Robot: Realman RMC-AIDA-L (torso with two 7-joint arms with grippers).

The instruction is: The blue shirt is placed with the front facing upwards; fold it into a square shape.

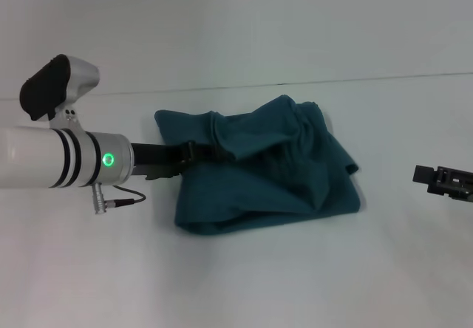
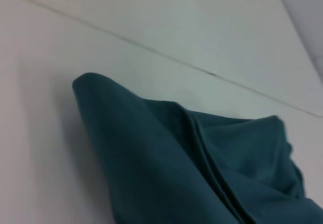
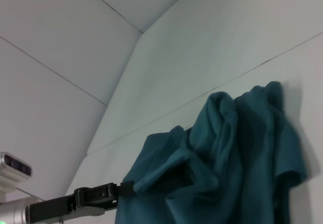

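1. The blue shirt (image 1: 266,169) lies bunched in the middle of the white surface (image 1: 244,284) — no print showing, only plain teal cloth heaped in loose folds, far from a square.

2. My left hand (image 1: 198,151) reaches in from the left edge of the surface and meets the shirt's left side, where a fold of cloth drapes over the fingertips. It is still open at that fold, not yet pinching a layer, and the right wrist view shows the cloth pulled toward the dark fingers.

3. My right hand (image 1: 425,175) sits near the right edge, well apart from the shirt; whether its fingers are apart or together I cannot tell.

4. I judge the cloth light, soft and limp. It will sag and drag rather than hold a line, and layers may cling and slide over each other, so one pinch could lift more than I mean to.

5. A hem, a sleeve edge or a corner is the place to grip — a doubled seam gives firmer purchase than the slack middle. Spreading it flat likely needs both hands at opposite edges.
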